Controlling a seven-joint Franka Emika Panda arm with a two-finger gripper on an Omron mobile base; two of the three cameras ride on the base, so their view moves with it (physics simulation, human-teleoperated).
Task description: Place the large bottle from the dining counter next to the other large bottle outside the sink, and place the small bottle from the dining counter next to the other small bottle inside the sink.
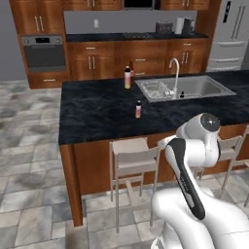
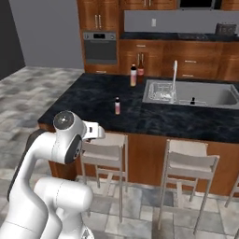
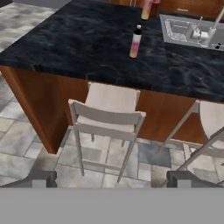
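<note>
End effector [image 3: 112, 179] at full spread: the two dark fingertips [image 3: 38, 178] sit far apart at the bottom of the hand view, with nothing between them and nothing touched. It hangs in front of the counter [image 1: 97, 112], above the floor, facing a pale stool [image 3: 109, 114] tucked against the wood side. Small bottle [image 1: 138, 109] stands upright on the black stone top, near the middle, well apart from the sink [image 1: 204, 87] and well clear of the end effector. Other large bottle [image 1: 127, 78], pale with an orange-red band, stands upright on the counter just outside the sink's left rim; the dark brown large bottle [image 2: 140, 62] appears to stand just behind it, possibly touching, but the views are too coarse to tell. Other small bottle [image 1: 182, 95], tiny and black, sits inside the basin near the base of the faucet [image 1: 174, 73].
</note>
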